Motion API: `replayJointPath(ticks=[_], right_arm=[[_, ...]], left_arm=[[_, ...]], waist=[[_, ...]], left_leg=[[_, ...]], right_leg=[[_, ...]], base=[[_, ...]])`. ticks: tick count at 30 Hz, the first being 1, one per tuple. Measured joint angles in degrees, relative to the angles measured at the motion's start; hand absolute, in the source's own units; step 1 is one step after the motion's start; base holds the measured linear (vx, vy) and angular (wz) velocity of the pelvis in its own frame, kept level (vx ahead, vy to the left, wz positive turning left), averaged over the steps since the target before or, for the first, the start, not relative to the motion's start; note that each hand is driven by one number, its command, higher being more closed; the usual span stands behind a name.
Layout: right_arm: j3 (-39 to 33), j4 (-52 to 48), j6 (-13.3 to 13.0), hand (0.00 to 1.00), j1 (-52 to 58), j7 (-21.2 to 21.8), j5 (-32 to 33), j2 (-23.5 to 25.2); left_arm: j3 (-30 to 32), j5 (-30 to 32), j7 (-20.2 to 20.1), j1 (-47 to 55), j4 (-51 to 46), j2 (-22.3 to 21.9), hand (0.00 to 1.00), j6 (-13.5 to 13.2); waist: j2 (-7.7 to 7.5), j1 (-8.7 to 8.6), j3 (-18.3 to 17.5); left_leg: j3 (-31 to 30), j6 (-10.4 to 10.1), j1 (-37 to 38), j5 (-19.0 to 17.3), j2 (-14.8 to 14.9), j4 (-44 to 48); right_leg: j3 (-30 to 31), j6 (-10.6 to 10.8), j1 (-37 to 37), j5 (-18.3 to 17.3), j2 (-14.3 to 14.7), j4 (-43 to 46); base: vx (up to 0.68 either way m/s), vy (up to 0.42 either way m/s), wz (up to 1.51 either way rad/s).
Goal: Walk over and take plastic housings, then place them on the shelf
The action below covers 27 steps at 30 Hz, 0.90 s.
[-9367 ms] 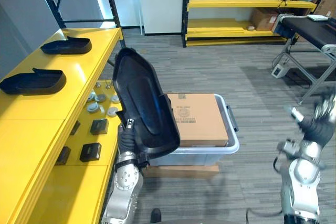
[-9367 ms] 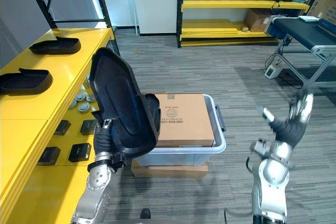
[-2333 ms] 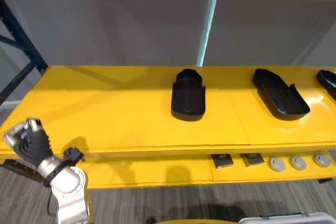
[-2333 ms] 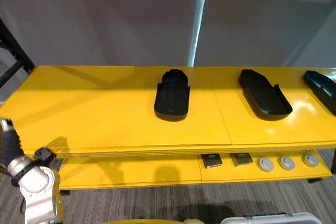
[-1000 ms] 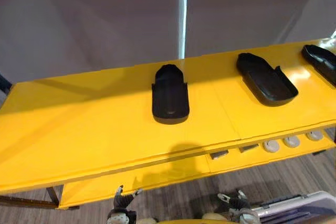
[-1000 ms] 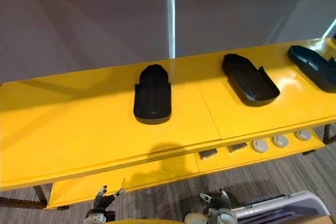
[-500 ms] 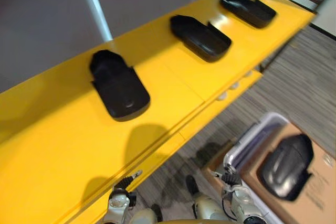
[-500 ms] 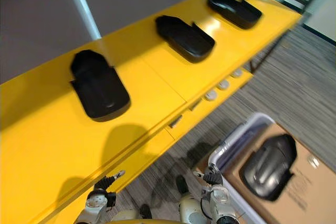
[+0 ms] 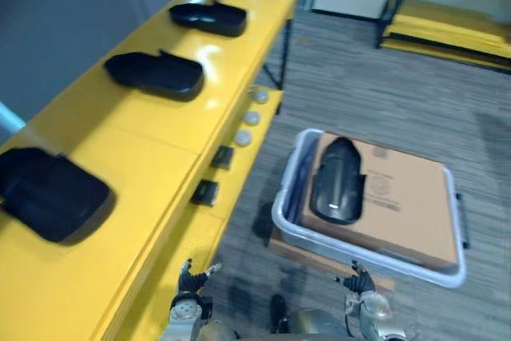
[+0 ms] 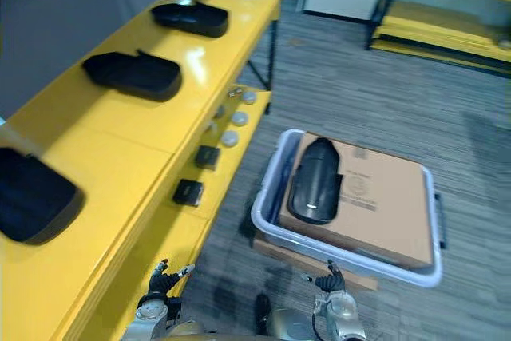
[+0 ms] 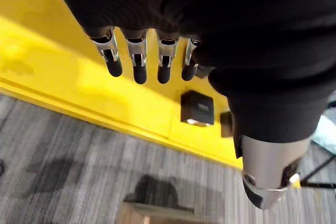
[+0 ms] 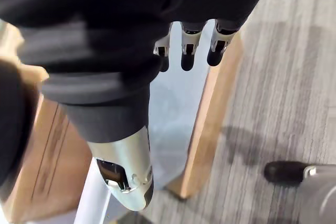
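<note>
Three black plastic housings lie in a row on the yellow shelf top [image 9: 144, 145]: a far one [image 9: 206, 17], a middle one [image 9: 156, 75] and a near one [image 9: 52, 195]. Another black housing [image 9: 337, 181] rests on a cardboard box [image 9: 407, 197] inside a grey tote [image 9: 283, 217] on the floor. My left hand [image 9: 192, 277] hangs low beside the shelf front, fingers [image 11: 139, 61] straight and holding nothing. My right hand [image 9: 359, 281] hangs low in front of the tote, fingers [image 12: 189, 51] straight and holding nothing.
Small black boxes [image 9: 205, 192] and round grey parts [image 9: 250, 116] sit on the lower shelf level. The tote stands on a flat cardboard box. More yellow racking [image 9: 447, 5] stands at the far right across a grey carpet floor.
The whole view has swung right: the shelf now runs along the left and the tote with its housing is in the middle. Both hands still hang low and open.
</note>
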Motion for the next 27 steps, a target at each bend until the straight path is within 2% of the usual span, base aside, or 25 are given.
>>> replayJointPath(ticks=[1, 3, 5, 6, 7, 8, 10, 13, 17, 21, 23, 26, 27], right_arm=[[-0.4, 0.0, 0.1, 0.00, 0.0, 0.0, 0.0, -0.1], [-0.9, -0.1, 0.0, 0.00, 0.1, -0.1, 0.0, 0.0], [-1.1, -0.1, 0.0, 0.00, 0.8, -0.2, 0.0, 0.3], [-1.8, -0.4, 0.0, 0.00, 1.3, -0.3, 0.2, 0.3], [-2.2, -0.5, 0.0, 0.00, 1.5, -0.4, 0.3, 0.2], [-3.4, -0.5, 0.0, 0.00, 1.7, -0.7, 0.6, 0.5], [-4.0, -2.1, -0.2, 0.00, 2.9, -1.2, 1.1, 1.6], [-6.0, -3.0, -0.2, 0.00, 4.4, -1.3, 3.0, 2.9], [-8.5, -6.9, -0.3, 0.00, 5.6, -1.5, 5.3, 3.1], [-13.2, -11.8, -1.2, 0.00, 6.5, -3.7, 7.1, 2.8], [-14.1, -12.4, -1.4, 0.00, 5.4, -4.0, 7.1, 2.7], [-14.0, -13.8, -1.4, 0.00, 2.7, -5.4, 7.0, 2.6], [-14.0, -14.6, -1.4, 0.00, 2.2, -5.9, 6.7, 2.1]], left_arm=[[0.0, 0.0, 0.0, 0.1, 0.0, -0.2, 0.00, 0.0], [-0.1, -0.1, 0.1, 0.3, 0.0, -0.3, 0.00, 0.0], [-0.6, -0.1, 0.1, 0.5, 0.0, -0.2, 0.00, 0.0], [-0.7, -0.2, 0.1, 0.6, 0.0, -0.2, 0.00, 0.0], [-0.8, -0.2, 0.1, 0.6, 0.0, -0.2, 0.00, 0.0], [-1.1, -0.5, 0.1, 0.5, 0.2, 0.4, 0.00, 0.0], [-1.6, -0.6, 0.1, 0.3, 0.9, 1.4, 0.00, 0.0], [-2.6, -0.6, 0.1, 0.4, 1.4, 2.6, 0.00, 0.3], [-3.4, -0.6, 0.0, -0.2, 2.2, 2.7, 0.00, 0.5], [-4.6, -0.4, 0.0, -0.9, 2.2, 2.8, 0.00, 0.7], [-4.5, -0.4, 0.1, -0.9, 2.2, 3.0, 0.00, 0.9], [-4.5, -0.5, 0.1, -0.6, 2.2, 3.4, 0.00, 1.0], [-4.5, -0.6, 0.1, -0.5, 2.1, 3.3, 0.00, 1.0]], waist=[[0.04, 0.04, 0.0], [-0.17, 0.17, 0.1], [0.30, 0.19, -0.1], [1.14, 0.13, -0.4], [1.73, 0.14, -0.7], [1.63, 0.60, -1.0], [0.26, 0.59, -1.4], [-0.51, 0.56, -2.2], [-0.04, -0.20, -2.3], [0.06, -0.27, -2.4], [0.08, -0.11, -2.4], [0.05, -0.02, -2.4], [0.18, -0.05, -2.4]], left_leg=[[-2.0, -0.4, -0.8, -0.5, -1.4, -0.5], [-11.1, -1.7, -3.6, -1.4, -7.0, -6.3], [-16.9, -2.4, -3.7, -0.9, -9.4, -13.9], [-18.6, -2.8, -3.1, 0.3, -9.2, -20.4], [-18.8, -2.8, -2.6, 2.9, -8.5, -23.4], [-16.5, -1.9, -0.5, 6.3, -8.8, -25.5], [-15.1, -1.6, 1.1, 6.4, -10.5, -28.0], [-13.9, -0.4, 3.7, 7.1, -13.0, -32.3], [-14.1, -0.3, 4.6, 7.1, -13.8, -32.9], [-14.2, -0.3, 5.6, 7.1, -13.8, -33.0], [-12.4, -0.3, 5.6, 7.1, -13.2, -33.1], [-8.5, -0.4, 5.6, 7.1, -12.5, -33.9], [-7.6, -0.4, 5.7, 7.1, -12.5, -33.9]], right_leg=[[1.6, 0.0, 0.0, 0.0, -0.2, 0.0], [6.9, 0.5, 0.3, 0.6, -1.8, -0.2], [9.4, 1.6, 0.8, 0.9, -2.5, -0.6], [10.1, 2.3, 1.1, -0.1, -2.3, -0.6], [9.4, 2.6, 1.0, -0.8, -2.2, -0.4], [6.9, 3.3, 1.0, -2.2, -4.2, 0.6], [3.0, 5.5, 1.1, -1.8, -7.5, 0.2], [3.0, 7.0, 3.0, -1.0, -9.8, -3.1], [2.1, 7.4, 4.0, -0.8, -10.6, -3.6], [1.2, 7.4, 4.6, -0.8, -10.7, -3.6], [1.1, 7.5, 3.4, -0.7, -10.2, -2.9], [-5.3, 7.7, 1.2, -0.2, -10.1, -3.4], [-4.5, 7.5, 1.1, 0.0, -9.9, -3.5]], base=[[0.12, 0.156, -1.28], [0.08, 0.170, -1.17], [0.08, 0.276, -0.85], [0.05, 0.253, -0.63], [0.07, 0.269, -0.52], [0.08, 0.210, -0.37], [0.11, 0.266, -0.24], [0.17, 0.188, -0.12], [0.15, 0.106, 0.03], [0.08, 0.020, 0.04], [0.00, -0.027, -0.45], [-0.01, -0.080, -0.70], [0.00, -0.072, -0.60]])
